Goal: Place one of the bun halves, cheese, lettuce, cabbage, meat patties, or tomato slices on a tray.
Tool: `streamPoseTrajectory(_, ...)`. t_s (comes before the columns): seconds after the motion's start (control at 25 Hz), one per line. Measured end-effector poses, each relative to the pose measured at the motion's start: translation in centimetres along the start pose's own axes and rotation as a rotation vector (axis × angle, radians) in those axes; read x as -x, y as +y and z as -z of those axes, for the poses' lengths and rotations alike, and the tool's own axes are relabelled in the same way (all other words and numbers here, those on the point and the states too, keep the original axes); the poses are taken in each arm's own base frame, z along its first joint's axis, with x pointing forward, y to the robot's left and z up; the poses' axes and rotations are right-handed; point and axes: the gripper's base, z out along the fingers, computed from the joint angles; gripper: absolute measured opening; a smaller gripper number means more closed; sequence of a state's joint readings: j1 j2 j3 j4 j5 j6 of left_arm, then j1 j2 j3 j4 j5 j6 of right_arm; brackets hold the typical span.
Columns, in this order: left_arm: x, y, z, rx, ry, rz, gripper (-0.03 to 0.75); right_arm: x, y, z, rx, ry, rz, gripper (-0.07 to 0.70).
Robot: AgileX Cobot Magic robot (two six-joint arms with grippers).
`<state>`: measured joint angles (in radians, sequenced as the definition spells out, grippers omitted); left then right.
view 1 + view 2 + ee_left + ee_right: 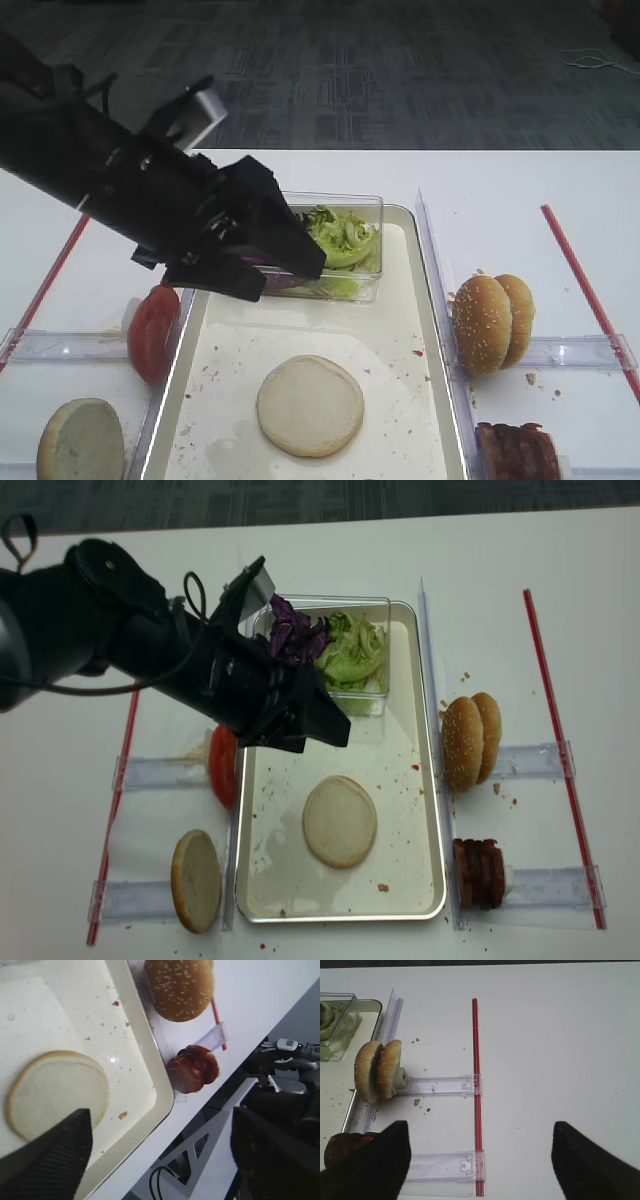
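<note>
Bun half (56, 1091) lies flat mid-tray (150, 1080), below my left gripper (160, 1152), jaws spread, empty. Looks soft, light, crumbly, so I'd pinch edge-to-edge, gently.

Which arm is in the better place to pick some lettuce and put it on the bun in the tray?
Left, probably. Its open gripper hangs over the tray, right beside the lettuce box and above the bun half. The right arm is far off.
</note>
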<state>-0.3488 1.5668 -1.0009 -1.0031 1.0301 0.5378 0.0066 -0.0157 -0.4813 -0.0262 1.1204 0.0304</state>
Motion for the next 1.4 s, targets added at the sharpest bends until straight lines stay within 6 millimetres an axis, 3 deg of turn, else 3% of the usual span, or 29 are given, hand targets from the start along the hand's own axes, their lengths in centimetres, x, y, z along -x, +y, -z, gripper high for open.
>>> streamPoseTrajectory(0.2, -1.1, -2.8, 2.7, -0.025, -0.057, -0.058, 0.559, 0.0, 0.0, 0.0, 0.0, 0.0, 0.0, 0.608)
streamPoseTrajectory(0.36, -1.6, -3.4, 3.5, -0.005, -0.064, -0.064, 0.559, 0.0, 0.0, 0.0, 0.0, 0.0, 0.0, 0.608)
streamPoseTrajectory(0.96, -3.0, 1.7, 5.1, 0.599, 0.078, 0.048, 0.559, 0.0, 0.0, 0.0, 0.0, 0.0, 0.0, 0.608)
streamPoseTrajectory(1.4, -3.4, 3.0, 6.2, 0.781, 0.125, 0.068, 0.559, 0.0, 0.0, 0.0, 0.0, 0.0, -0.004, 0.608)
